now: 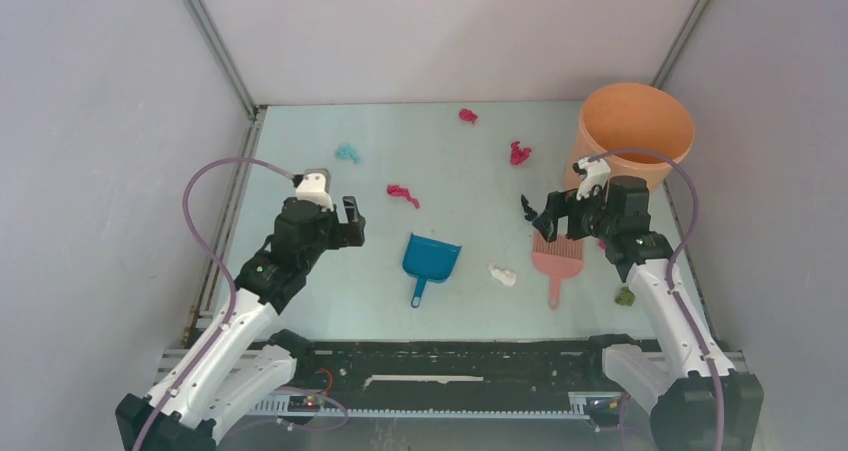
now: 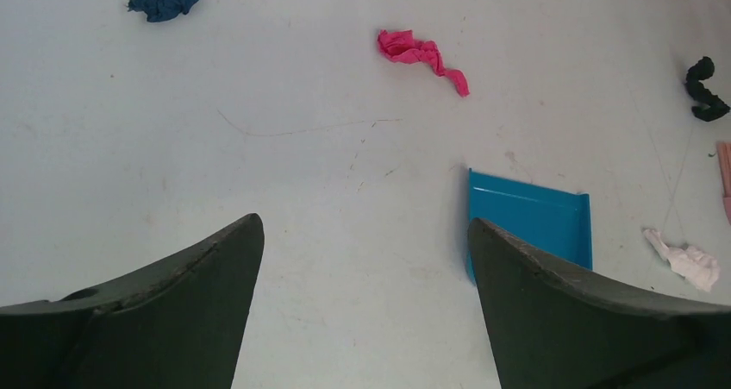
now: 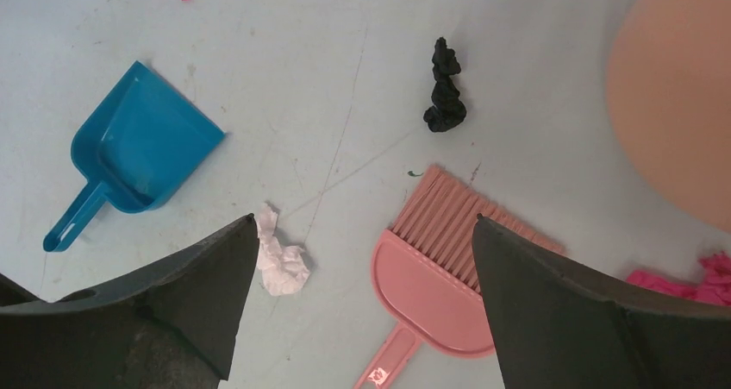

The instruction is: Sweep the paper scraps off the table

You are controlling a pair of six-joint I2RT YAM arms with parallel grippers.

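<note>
Paper scraps lie spread over the pale green table (image 1: 300, 271): four magenta ones (image 1: 402, 194), (image 1: 520, 153), (image 1: 467, 115), a teal one (image 1: 347, 153), a white one (image 1: 502, 274) and an olive one (image 1: 625, 295). A dark wad (image 3: 444, 91) shows in the right wrist view. My left gripper (image 1: 352, 221) (image 2: 366, 225) is open and empty above bare table, left of the blue dustpan (image 1: 430, 261). My right gripper (image 1: 535, 219) (image 3: 366, 221) is open and empty above the pink hand brush (image 3: 440, 268), with the white scrap (image 3: 280, 260) beside its left finger.
An orange bucket (image 1: 632, 131) stands at the back right, just behind the right gripper. The brush (image 1: 556, 256) lies with its handle toward the near edge. Grey walls close in the table on three sides. The dustpan (image 3: 138, 147) lies with its mouth facing away.
</note>
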